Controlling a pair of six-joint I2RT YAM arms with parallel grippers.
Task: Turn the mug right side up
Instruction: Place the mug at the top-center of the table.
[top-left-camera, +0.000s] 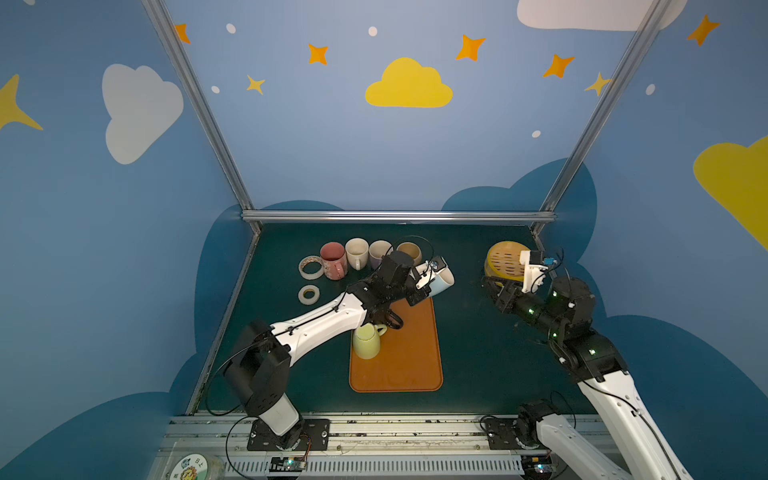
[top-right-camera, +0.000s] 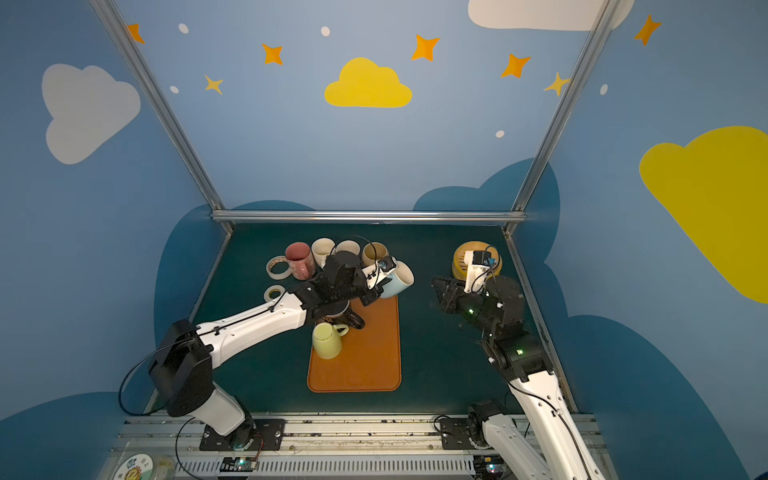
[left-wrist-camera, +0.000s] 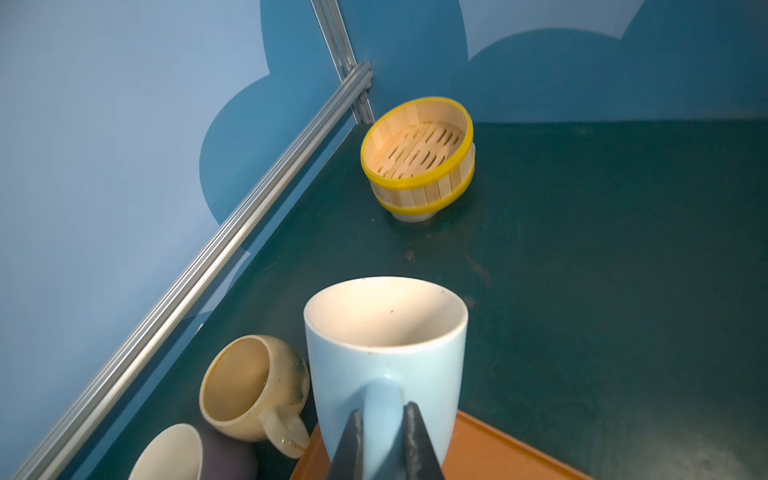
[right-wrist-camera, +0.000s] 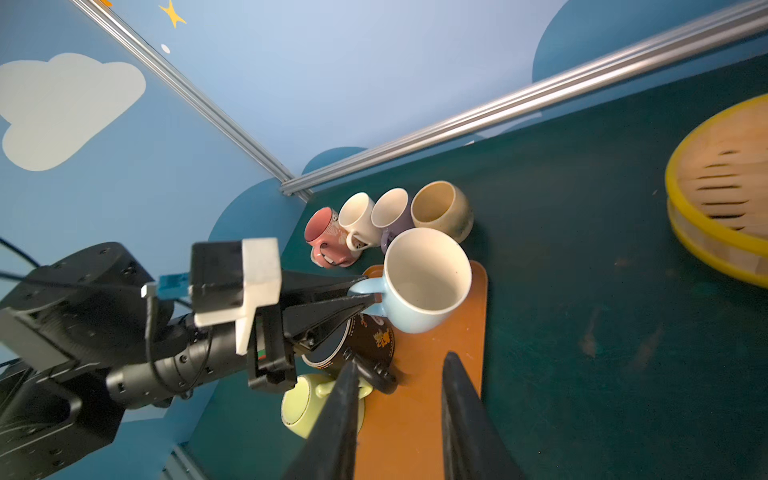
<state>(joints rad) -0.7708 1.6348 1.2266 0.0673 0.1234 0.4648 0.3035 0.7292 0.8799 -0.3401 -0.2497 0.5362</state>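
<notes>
My left gripper (left-wrist-camera: 382, 409) is shut on the handle of a light blue mug (left-wrist-camera: 386, 349) with a white inside. In both top views the mug (top-left-camera: 444, 280) (top-right-camera: 402, 279) hangs tilted over the far end of the orange mat (top-left-camera: 409, 361), its mouth facing up and to the right. The right wrist view shows the mug (right-wrist-camera: 428, 282) with the left fingers (right-wrist-camera: 353, 305) pinching its handle. My right gripper (right-wrist-camera: 401, 357) is open with nothing between its fingers. In a top view it (top-left-camera: 492, 286) sits to the right of the mug, apart from it.
A yellow-green mug (top-left-camera: 366, 340) and a dark patterned mug (right-wrist-camera: 370, 336) stand upside down on the mat. Pink (top-left-camera: 332, 254), white (top-left-camera: 356, 249), purple (top-left-camera: 379, 249) and tan (top-left-camera: 409, 249) mugs line the back. Two tape rolls (top-left-camera: 309, 268) lie at left, a bamboo steamer (top-left-camera: 505, 259) at right.
</notes>
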